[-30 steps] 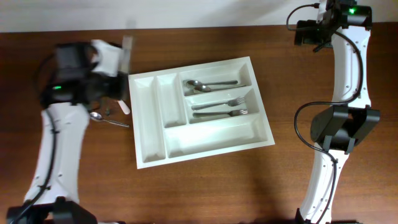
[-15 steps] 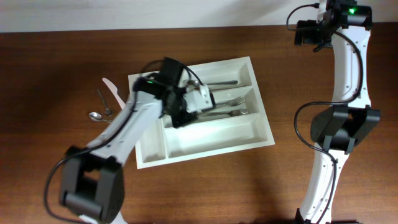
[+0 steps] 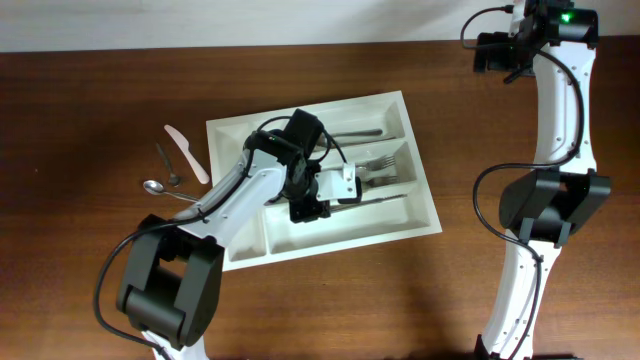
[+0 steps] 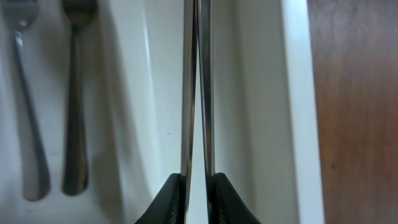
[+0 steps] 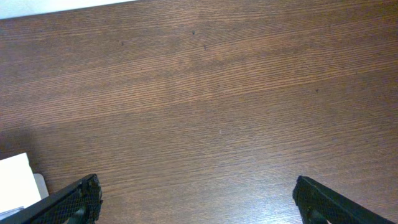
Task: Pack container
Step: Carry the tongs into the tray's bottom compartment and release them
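The white container (image 3: 330,243) lies in the middle of the table. My left gripper (image 3: 325,195) is over its long front compartment, shut on a pair of metal chopsticks pointing right along that compartment. In the left wrist view the chopsticks run straight up from my jaws (image 4: 198,199) over the container floor (image 4: 255,112). Two forks (image 3: 375,162) lie in the middle long compartment, and spoons (image 3: 345,132) in the back one. My right gripper (image 5: 199,199) is open and empty over bare wood at the far right.
A pale pink knife (image 3: 187,153), a small dark spoon (image 3: 165,165) and a silver spoon (image 3: 165,190) lie on the table left of the container. Two fork handles (image 4: 74,124) show left of the held chopsticks. The right arm's base (image 3: 545,205) stands right of the container.
My left arm swung from the table left of the container to over it, carrying the chopsticks to the front long compartment. The right arm has not moved.
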Motion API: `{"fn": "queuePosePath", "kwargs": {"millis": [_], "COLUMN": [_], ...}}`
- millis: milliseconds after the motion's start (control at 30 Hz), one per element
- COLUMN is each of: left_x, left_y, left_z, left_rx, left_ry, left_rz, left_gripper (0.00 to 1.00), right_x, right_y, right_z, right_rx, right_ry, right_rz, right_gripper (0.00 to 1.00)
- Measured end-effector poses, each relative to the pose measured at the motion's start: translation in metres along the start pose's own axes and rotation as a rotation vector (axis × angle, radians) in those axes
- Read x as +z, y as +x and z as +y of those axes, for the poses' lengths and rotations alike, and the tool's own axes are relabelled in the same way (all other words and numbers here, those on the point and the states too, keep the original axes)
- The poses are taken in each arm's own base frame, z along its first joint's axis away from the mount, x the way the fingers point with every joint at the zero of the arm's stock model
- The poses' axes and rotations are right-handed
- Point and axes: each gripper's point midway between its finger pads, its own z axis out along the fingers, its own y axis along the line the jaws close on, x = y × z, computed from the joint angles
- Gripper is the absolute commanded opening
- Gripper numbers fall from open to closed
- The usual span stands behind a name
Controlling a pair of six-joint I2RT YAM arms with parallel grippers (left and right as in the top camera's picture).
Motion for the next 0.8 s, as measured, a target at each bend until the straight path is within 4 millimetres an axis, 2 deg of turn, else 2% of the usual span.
{"fn": "queuePosePath", "kwargs": {"millis": [33, 67, 100, 167, 200, 233, 300, 400, 633, 700, 800], "left_x": [0.0, 0.0, 0.0, 0.0, 0.0, 0.0, 0.0, 0.0, -0.003, -0.013, -0.041], "left_y": [0.001, 0.002, 0.003, 0.003, 0.003, 0.003, 0.003, 0.003, -0.005, -0.016, -0.034], "left_z": [-0.002, -0.003, -0.004, -0.004, -0.004, -0.004, -0.004, -0.004, 0.006, 0.019, 0.053], "left_rx": [-0.003, -0.005, -0.005, 0.003, 0.009, 0.009, 0.008, 0.009, 0.026, 0.036, 0.02], "left_ry": [0.009, 0.014, 0.016, 0.016, 0.016, 0.016, 0.016, 0.016, -0.021, -0.071, -0.21], "left_rz": [0.006, 0.009, 0.01, 0.01, 0.01, 0.011, 0.01, 0.01, -0.012, -0.031, -0.044], "left_gripper": [0.02, 0.06, 0.19, 0.38, 0.64, 0.77, 0.92, 1.0, 0.99, 0.99, 0.99], "right_x": [0.0, 0.0, 0.0, 0.0, 0.0, 0.0, 0.0, 0.0, 0.0, 0.0, 0.0], "right_y": [0.0, 0.0, 0.0, 0.0, 0.0, 0.0, 0.0, 0.0, 0.0, 0.0, 0.0], "right_z": [0.0, 0.0, 0.0, 0.0, 0.0, 0.0, 0.0, 0.0, 0.0, 0.0, 0.0], "right_rx": [0.0, 0.0, -0.001, -0.001, -0.001, -0.001, -0.001, -0.002, -0.001, -0.001, 0.0], "right_ry": [0.0, 0.0, 0.0, 0.0, 0.0, 0.0, 0.0, 0.0, 0.0, 0.0, 0.0], "right_rz": [0.0, 0.0, 0.0, 0.0, 0.0, 0.0, 0.0, 0.0, 0.0, 0.0, 0.0], "right_gripper": [0.99, 0.99, 0.99, 0.99, 0.99, 0.99, 0.99, 0.99, 0.99, 0.99, 0.99]}}
